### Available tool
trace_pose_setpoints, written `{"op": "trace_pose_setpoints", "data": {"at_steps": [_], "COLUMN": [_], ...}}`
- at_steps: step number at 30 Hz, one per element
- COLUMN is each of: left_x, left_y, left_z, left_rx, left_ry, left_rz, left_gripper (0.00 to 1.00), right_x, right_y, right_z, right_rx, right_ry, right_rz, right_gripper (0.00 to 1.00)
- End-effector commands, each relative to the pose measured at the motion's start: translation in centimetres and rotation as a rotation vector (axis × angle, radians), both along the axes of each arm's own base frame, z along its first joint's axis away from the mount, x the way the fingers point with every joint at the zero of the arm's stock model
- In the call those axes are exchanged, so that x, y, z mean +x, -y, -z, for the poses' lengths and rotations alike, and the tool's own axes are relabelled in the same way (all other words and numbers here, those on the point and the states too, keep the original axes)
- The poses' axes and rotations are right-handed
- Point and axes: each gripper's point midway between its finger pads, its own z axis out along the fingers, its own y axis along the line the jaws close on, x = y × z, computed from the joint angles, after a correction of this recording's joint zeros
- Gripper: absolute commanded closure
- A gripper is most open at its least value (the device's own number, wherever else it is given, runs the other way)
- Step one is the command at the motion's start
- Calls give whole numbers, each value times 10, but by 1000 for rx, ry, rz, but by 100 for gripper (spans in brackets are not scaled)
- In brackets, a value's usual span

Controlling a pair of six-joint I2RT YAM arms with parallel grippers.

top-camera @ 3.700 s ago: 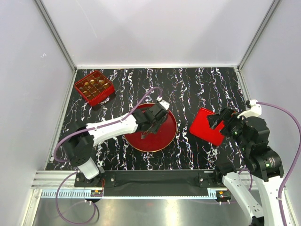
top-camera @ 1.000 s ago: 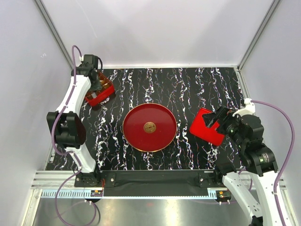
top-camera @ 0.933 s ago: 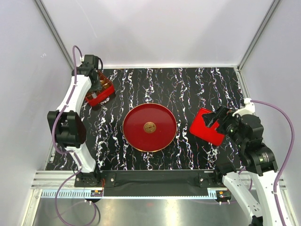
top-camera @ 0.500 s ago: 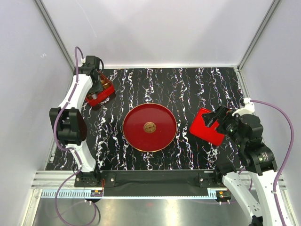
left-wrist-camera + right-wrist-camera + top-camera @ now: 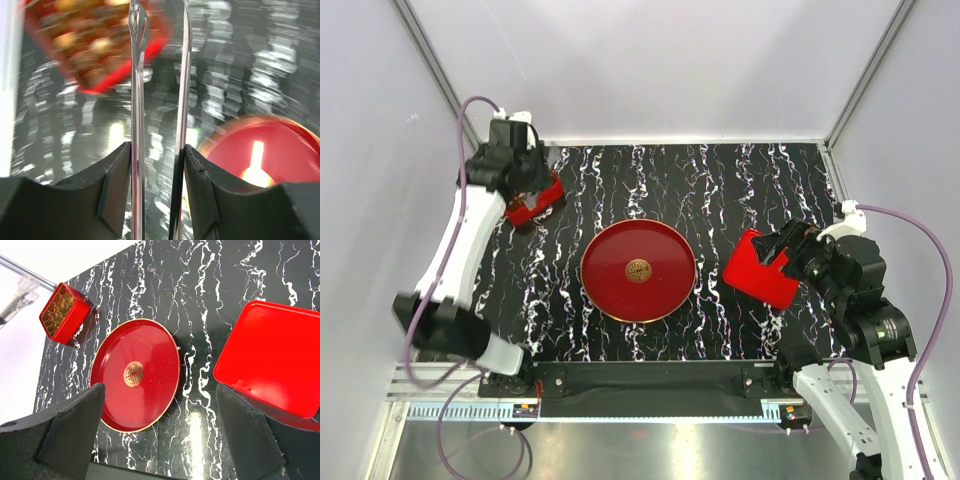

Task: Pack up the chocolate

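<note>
One red box (image 5: 542, 196) holds all the chocolate (image 5: 59, 310) that shows, in the upper left of the overhead view. The pieces sit in its grid of cells, too small and blurred to count. One red plate (image 5: 620, 300) lies in the middle, bare but for its gold emblem (image 5: 639, 270), and one red lid (image 5: 760, 272) lies at the right.

Two arms are at work. The left gripper (image 5: 523, 180) hangs right over the box, its thin metal fingers (image 5: 137, 100) a narrow slit apart with nothing between them. The right gripper (image 5: 782, 256) hovers over the lid's right side, spread wide and empty.

By my reading the lid comes next. It lies well apart from the box, with the plate between them. The right arm is nearer the lid, the left nearer the box. Both lid and box are squarish and set corner-on, with no clear long axis.
</note>
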Motion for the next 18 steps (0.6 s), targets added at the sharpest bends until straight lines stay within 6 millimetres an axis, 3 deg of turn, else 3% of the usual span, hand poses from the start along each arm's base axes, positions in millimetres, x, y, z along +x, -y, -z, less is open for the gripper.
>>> {"op": "trace_pose_setpoints", "data": {"at_steps": [1,2,4,8,13,18], "left_x": [-23,-32,-44,-73,-101,-123], "left_y": [56,66,66,45,35,13], "left_z": [-52,-45,-43,-3,18,58], "left_rx": [-123,-131,-124,-87,-102,-42], "left_ry": [195,183,177,67,51,-32], "left_rz": [213,238,223,96,53,-58], "left_gripper": [52,52,52,53,53,53], "right_x": [-2,-3,-6,-11,-16,-18], "right_y": [0,0,-2,-4,-4,-5], "right_z": [-14,-17,-18,-17,-11,-8], "right_rx": [0,14,29,52,46,54], "right_ry": [16,21,24,14,-11,-15], "right_rz": [-5,-2,-5,-16,-22,-27], "right_gripper": [0,0,0,0,0,0]}}
